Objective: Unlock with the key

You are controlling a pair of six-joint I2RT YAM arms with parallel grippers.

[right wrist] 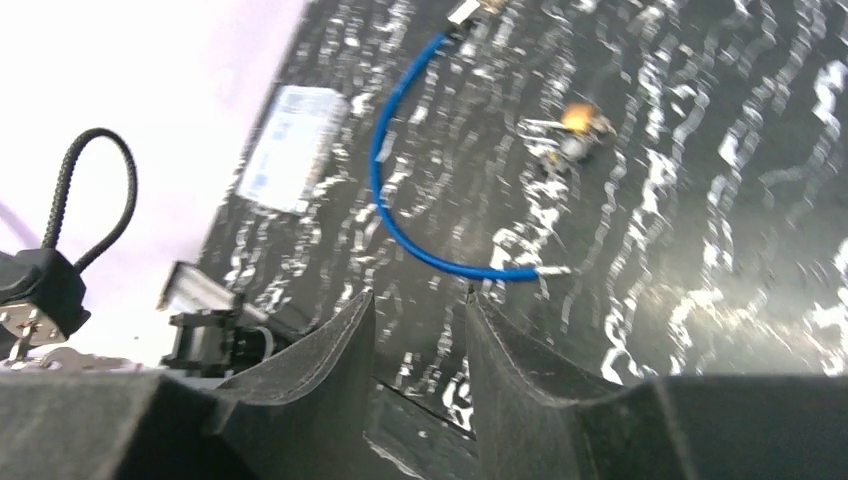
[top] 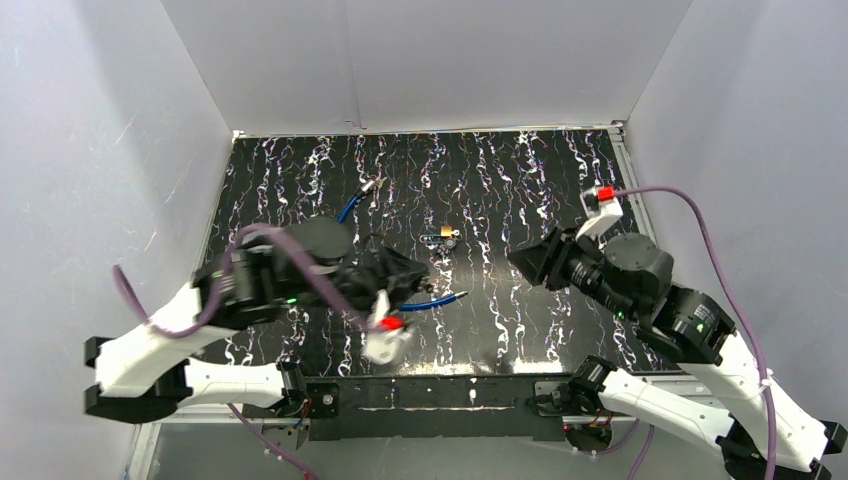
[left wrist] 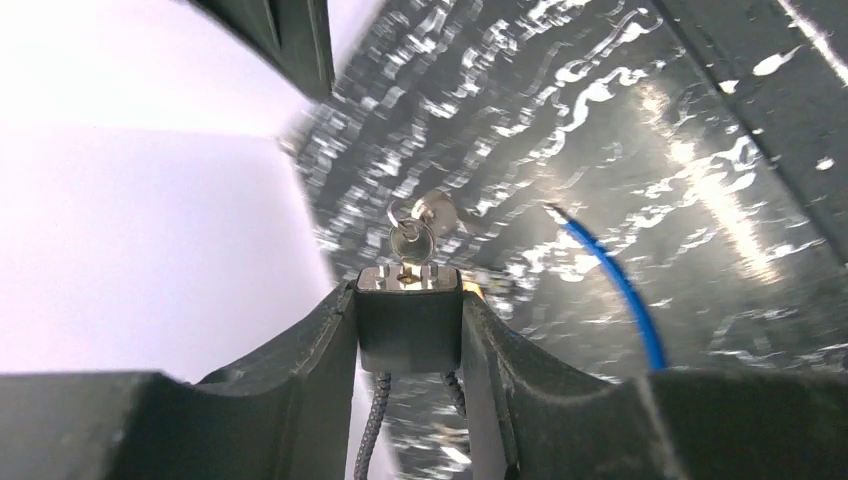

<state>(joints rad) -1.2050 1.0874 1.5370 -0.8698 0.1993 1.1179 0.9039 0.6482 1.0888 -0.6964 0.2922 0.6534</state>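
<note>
The lock is a small black block with a silver face, and it sits clamped between the two fingers of the left pincer. The fingers press on its sides and there is no gap on either side. The key stands up from the silver face with its head pointing away from the wrist camera. It looks seated in the keyhole, though the slot itself cannot be seen. A second key hangs off the same ring just beside it. A dark braided cord loop runs out of the near end of the lock, down between the fingers.

In the top view, the left pincer and its load are over the middle of the surface, a little left of centre, and the lock is mostly hidden by the fingers.

A blue cable with metal tips curves across the surface, and its near tip lies just right of the left pincer. Farther back, a small brass item lies apart from both arms. It is too small to say what it is.

The right pincer is well to the right of the lock. Its fingers are parted with nothing between them, and they point toward the centre.
</note>
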